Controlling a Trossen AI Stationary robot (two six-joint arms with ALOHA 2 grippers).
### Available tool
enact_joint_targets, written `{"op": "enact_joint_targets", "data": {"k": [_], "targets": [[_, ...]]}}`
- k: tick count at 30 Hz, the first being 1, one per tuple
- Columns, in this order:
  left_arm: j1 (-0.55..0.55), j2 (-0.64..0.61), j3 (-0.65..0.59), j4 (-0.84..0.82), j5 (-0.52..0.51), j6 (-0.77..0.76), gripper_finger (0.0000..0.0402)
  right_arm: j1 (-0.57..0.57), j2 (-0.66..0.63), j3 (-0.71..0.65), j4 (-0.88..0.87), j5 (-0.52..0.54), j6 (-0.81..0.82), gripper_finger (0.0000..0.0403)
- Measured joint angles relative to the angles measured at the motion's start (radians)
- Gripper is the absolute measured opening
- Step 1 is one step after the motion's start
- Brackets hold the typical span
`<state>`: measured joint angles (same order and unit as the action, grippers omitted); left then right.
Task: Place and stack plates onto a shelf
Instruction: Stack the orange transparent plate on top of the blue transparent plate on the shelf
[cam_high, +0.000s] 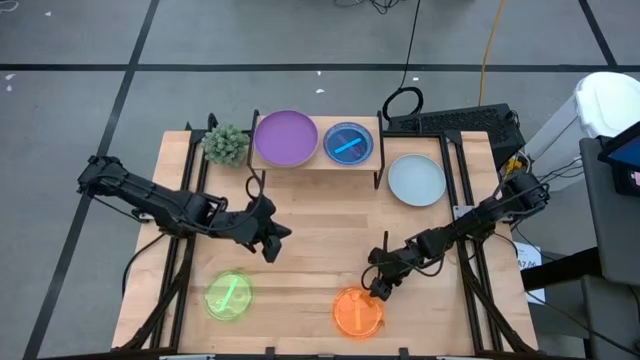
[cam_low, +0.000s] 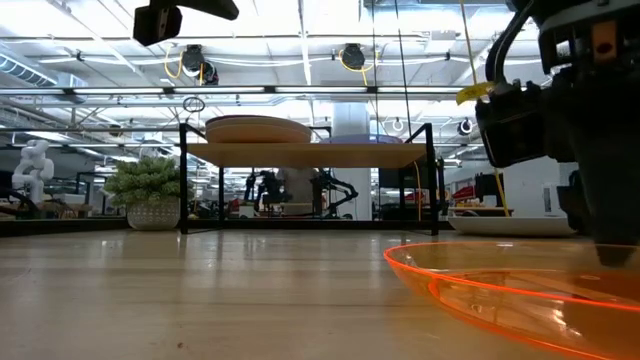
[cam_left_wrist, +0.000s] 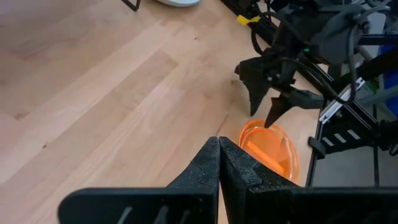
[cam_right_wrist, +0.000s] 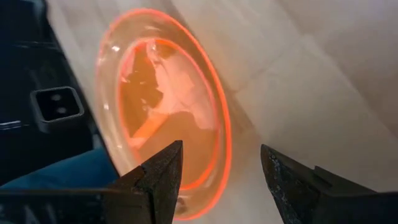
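The shelf (cam_high: 318, 162) stands at the table's far edge with a purple plate (cam_high: 285, 138) and a smaller blue plate (cam_high: 348, 143) resting on it. A grey-blue plate (cam_high: 416, 180) lies on the table to its right. A green plate (cam_high: 230, 296) and an orange plate (cam_high: 358, 311) lie near the front edge. My right gripper (cam_high: 381, 287) is open at the orange plate's far rim, slanting down. My left gripper (cam_high: 272, 243) hangs shut and empty above the table's middle. My right gripper (cam_right_wrist: 221, 168) straddles the orange plate's far rim (cam_right_wrist: 222, 134), one finger (cam_right_wrist: 158, 177) over the plate's inside and the other (cam_right_wrist: 292, 180) outside over the table. It comes slanting down from the far right. I cannot tell whether a finger touches the plate, which lies flat.
A small potted plant (cam_high: 226, 145) stands left of the shelf. A keyboard and cables (cam_high: 450, 122) lie behind the table's far right corner. Bare wood stretches between the shelf and the two front plates.
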<state>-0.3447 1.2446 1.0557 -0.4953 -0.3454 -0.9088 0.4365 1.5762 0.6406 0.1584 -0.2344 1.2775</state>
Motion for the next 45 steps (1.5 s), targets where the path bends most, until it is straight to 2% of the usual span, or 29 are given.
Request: {"op": "enact_joint_targets", "data": {"k": [13,31,38,45], "targets": [[0.000,0.000,0.000,0.000,-0.001,0.009,0.0003,0.063,0.077,0.002,0.097,0.003,0.066,0.0187],[0.000,0.000,0.000,0.000,-0.025,-0.003,0.0003,0.073,0.099,0.000,0.111,0.024,0.072,0.0009],[0.000,0.000,0.000,-0.001,-0.033,0.018,0.0003,0.073,0.084,-0.002,0.118,0.001,0.075,0.0007],[0.000,0.000,0.000,-0.006,-0.068,0.061,0.0003,0.060,0.000,-0.002,0.123,-0.002,0.085,0.0001]]}}
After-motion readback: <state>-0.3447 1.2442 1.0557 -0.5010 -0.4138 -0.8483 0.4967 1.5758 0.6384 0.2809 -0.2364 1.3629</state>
